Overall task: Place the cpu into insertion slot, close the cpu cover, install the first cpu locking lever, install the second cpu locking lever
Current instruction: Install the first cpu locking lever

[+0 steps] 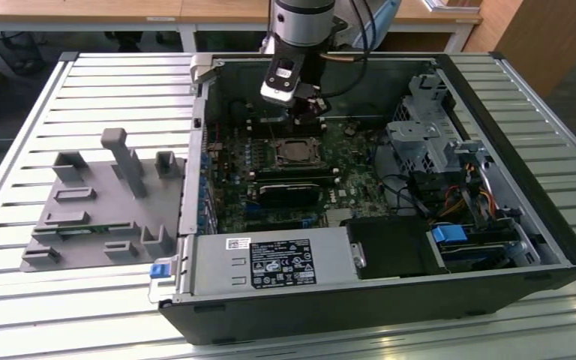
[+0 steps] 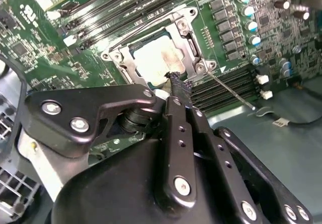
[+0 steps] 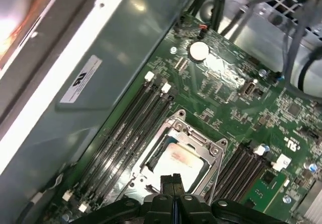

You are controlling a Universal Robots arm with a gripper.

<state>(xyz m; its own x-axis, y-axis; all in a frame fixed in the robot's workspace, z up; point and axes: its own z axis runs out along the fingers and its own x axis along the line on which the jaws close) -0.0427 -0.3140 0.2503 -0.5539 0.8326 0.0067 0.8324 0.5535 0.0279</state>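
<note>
Fingers (image 3: pixel 167 183) pinched together beside cpu cover (image 3: pixel 214 151); second wrist view shows locking lever (image 2: pixel 229 89).

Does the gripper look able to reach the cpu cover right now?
Likely yes: in the first wrist view the gripper hangs close over the cpu cover, and nothing lies between them.

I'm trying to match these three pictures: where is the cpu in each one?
Exterior view: the cpu sits mid-motherboard, just beneath the gripper.
Second wrist view: the cpu lies just past the gripper.
First wrist view: likewise, just past the gripper.
Shared landmark: the long black memory slots beside it.
</note>
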